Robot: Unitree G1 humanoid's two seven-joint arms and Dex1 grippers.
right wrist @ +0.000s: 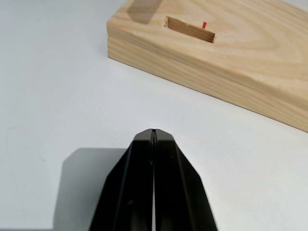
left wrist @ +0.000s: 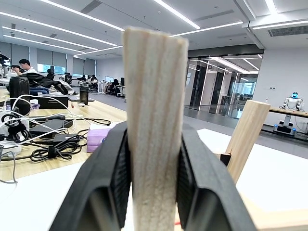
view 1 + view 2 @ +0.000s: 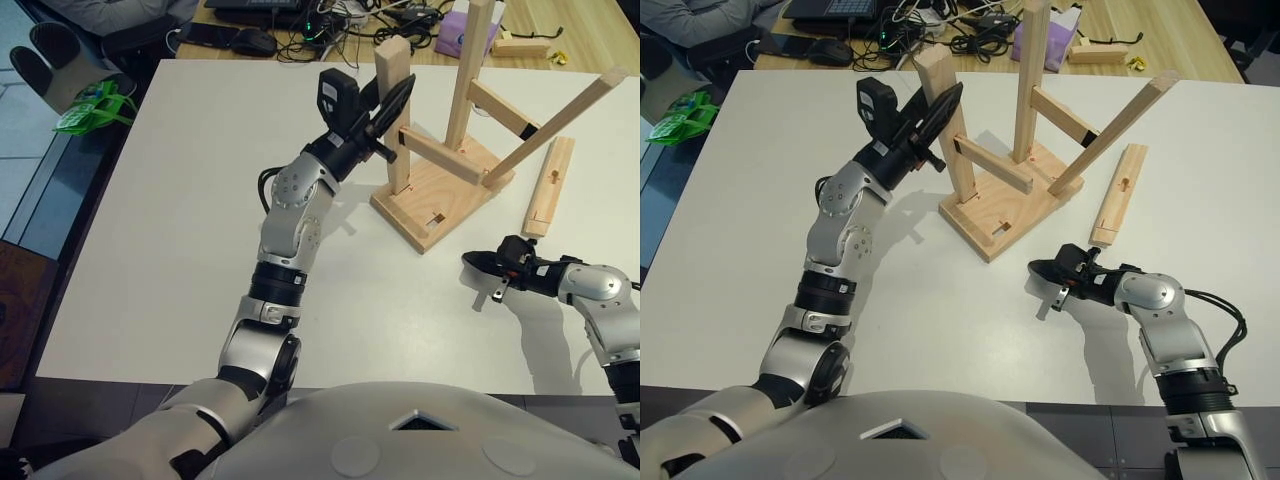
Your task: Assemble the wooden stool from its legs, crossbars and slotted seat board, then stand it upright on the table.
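While left jaws clamp leg (image 2: 154, 96) (upright), right jaws closed.

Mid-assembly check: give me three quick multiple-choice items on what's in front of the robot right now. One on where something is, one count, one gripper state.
1. Where is the loose leg?
A. Flat on the table, on the robot's right of the seat board
B. Lying on top of the seat board
C. Standing in a slot of the seat board

2. How many legs stand up from the seat board?
A. One
B. Three
C. Four

3. What state is the right gripper in?
A. Open around a crossbar
B. Shut on a leg
C. Shut on nothing

Answers:
1 A: it lies beside the board, apart from it.
2 B: the front leg clamped in the left gripper, a tall one behind, and a leaning one.
3 C: its fingers meet with nothing between them.
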